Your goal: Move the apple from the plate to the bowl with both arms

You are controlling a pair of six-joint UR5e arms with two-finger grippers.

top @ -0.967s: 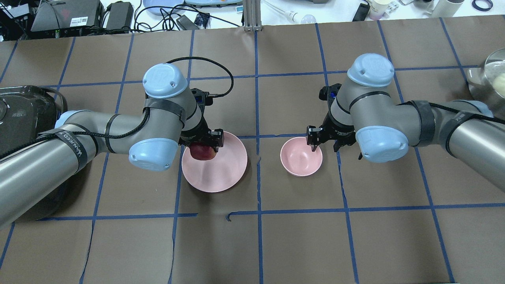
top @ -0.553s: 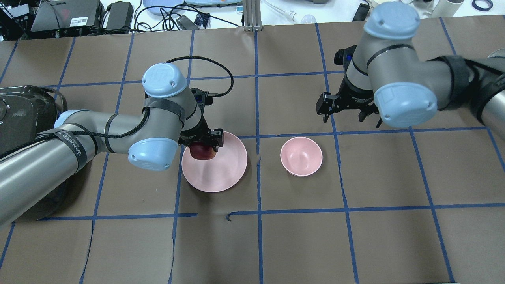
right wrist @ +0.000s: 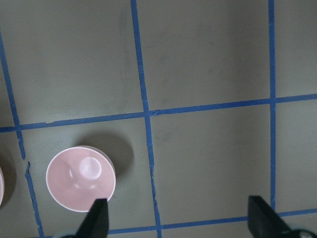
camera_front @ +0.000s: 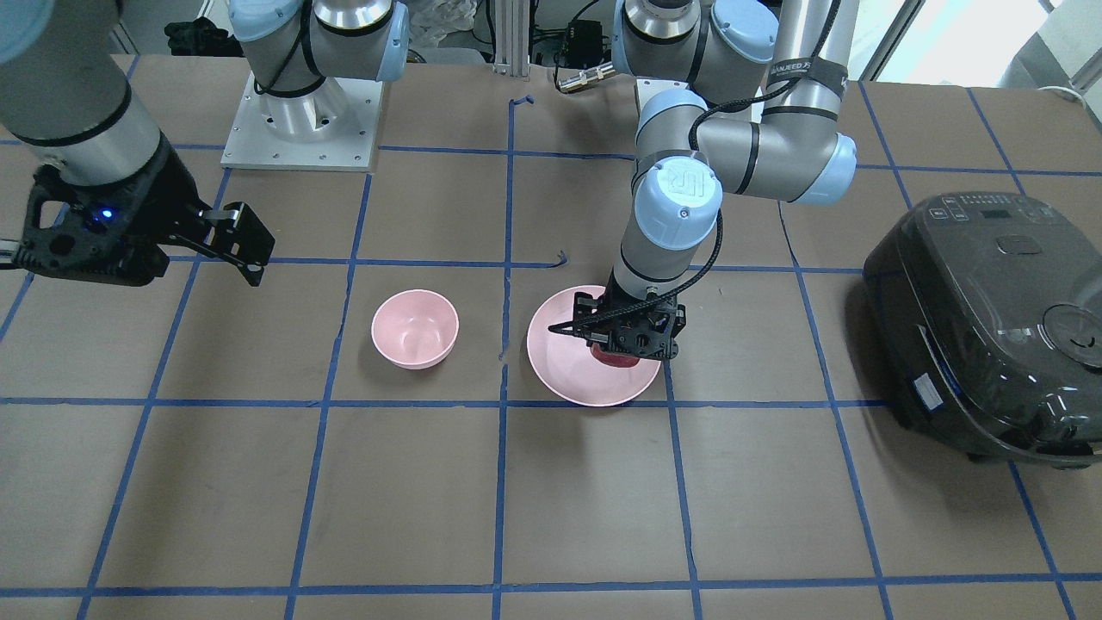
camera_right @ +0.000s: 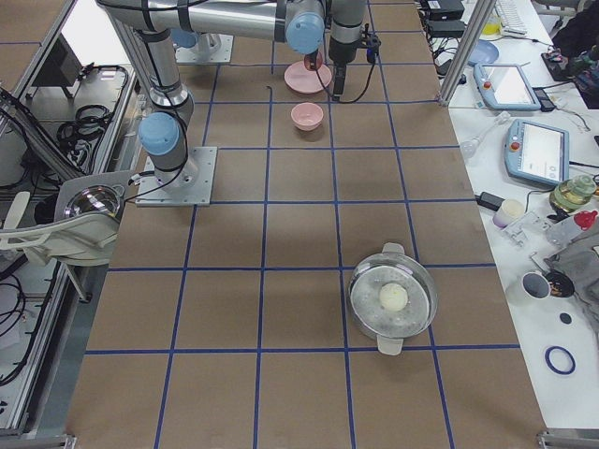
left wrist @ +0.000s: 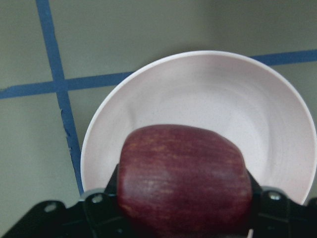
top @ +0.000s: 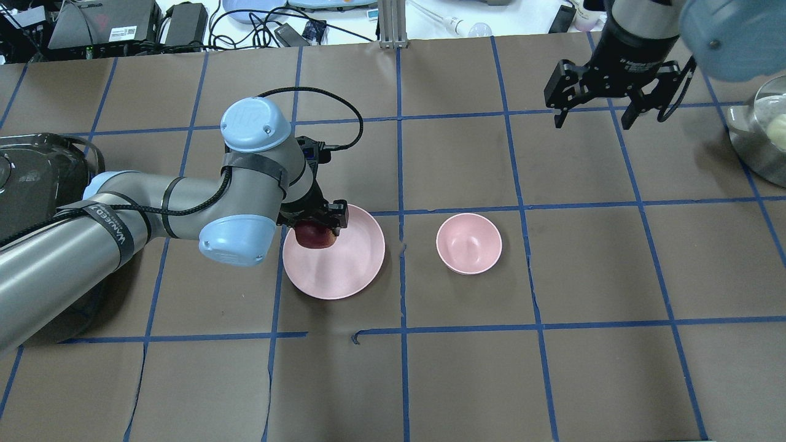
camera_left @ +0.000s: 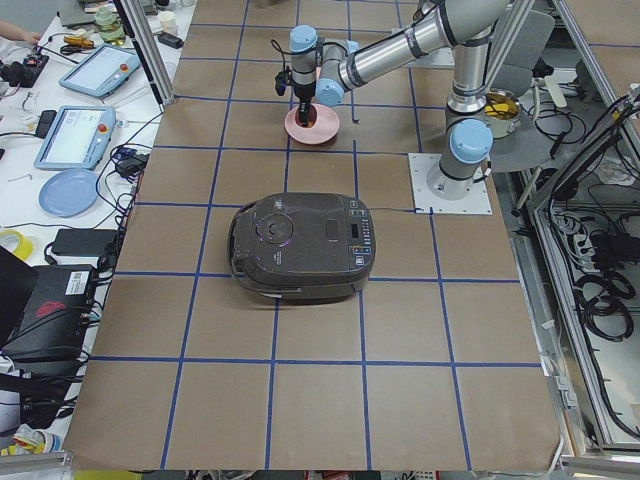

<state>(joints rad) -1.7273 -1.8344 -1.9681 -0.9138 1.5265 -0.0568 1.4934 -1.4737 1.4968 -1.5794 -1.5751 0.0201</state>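
Note:
The dark red apple [top: 315, 236] [left wrist: 183, 173] is clamped between the fingers of my left gripper [top: 316, 228] [camera_front: 629, 343], which is shut on it. It hangs over the left part of the pale pink plate [top: 350, 261] [camera_front: 564, 366] [left wrist: 223, 99]. I cannot tell whether the apple touches the plate. The small pink bowl [top: 469, 243] [camera_front: 414, 328] [right wrist: 80, 177] stands empty to the right of the plate. My right gripper [top: 592, 121] [right wrist: 181, 218] is open and empty. It is raised well beyond and to the right of the bowl.
A black rice cooker [top: 31, 178] [camera_front: 990, 327] sits at the table's left end, beside my left arm. A steel pot with a glass lid [top: 767, 129] [camera_right: 393, 297] stands at the right end. Cables and devices [top: 184, 24] lie past the far edge.
My right arm has lifted away from the bowl and swung to the far right, its gripper still open. My left gripper has barely moved and still holds the apple.

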